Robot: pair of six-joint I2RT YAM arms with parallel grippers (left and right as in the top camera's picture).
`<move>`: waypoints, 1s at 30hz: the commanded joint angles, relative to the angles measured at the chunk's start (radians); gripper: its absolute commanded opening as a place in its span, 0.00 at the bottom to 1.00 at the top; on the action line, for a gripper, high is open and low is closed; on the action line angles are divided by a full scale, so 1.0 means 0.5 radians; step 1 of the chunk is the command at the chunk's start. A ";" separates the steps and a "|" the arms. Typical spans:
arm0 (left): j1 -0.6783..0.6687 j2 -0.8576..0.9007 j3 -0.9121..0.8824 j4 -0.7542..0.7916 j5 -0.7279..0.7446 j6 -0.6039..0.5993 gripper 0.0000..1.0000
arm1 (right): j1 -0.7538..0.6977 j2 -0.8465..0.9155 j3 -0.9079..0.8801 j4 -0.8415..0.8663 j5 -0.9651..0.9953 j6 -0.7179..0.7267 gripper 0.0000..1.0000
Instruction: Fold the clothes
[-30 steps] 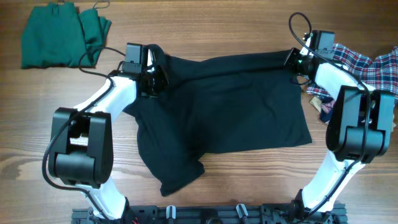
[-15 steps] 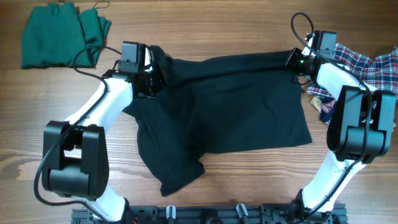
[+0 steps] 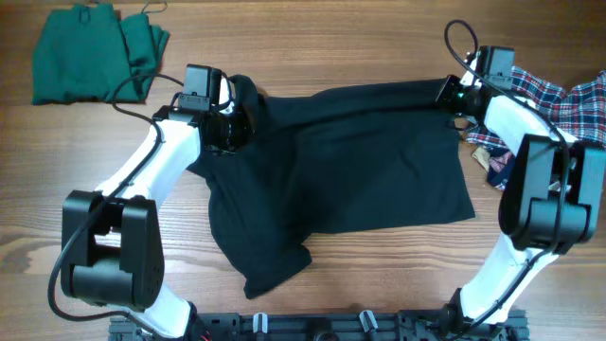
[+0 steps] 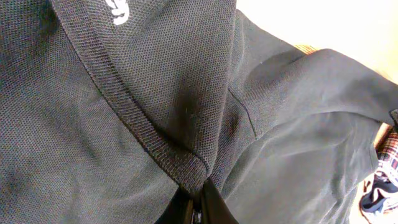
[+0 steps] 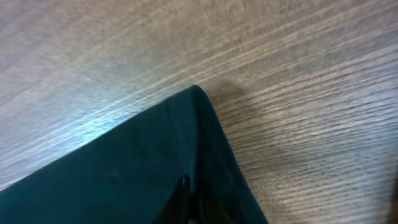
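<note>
A: What do we see at the jaws?
B: The left gripper (image 4: 198, 210) is clamped on a ribbed edge of the black shirt (image 4: 155, 112). The right gripper (image 5: 186, 198) is clamped on its corner.
A: And farther out?
B: Between the jaws, the shirt spreads over the table (image 3: 331, 47). Beyond the left jaws we see the green garment (image 3: 85, 52), and beside the right jaws the plaid shirt (image 3: 559, 95).

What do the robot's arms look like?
The left arm and right arm match: smooth white curved tubes joined by chunky black boxes, and black at the wrists. A thin black cable loops above the right wrist.
</note>
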 commanded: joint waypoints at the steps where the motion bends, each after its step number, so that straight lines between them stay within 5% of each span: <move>1: -0.004 -0.049 0.026 -0.010 0.037 0.047 0.04 | -0.009 -0.139 0.014 -0.002 0.018 -0.041 0.04; 30: -0.002 -0.049 0.026 -0.341 -0.159 0.092 0.04 | -0.061 -0.148 0.014 -0.269 0.182 -0.034 0.05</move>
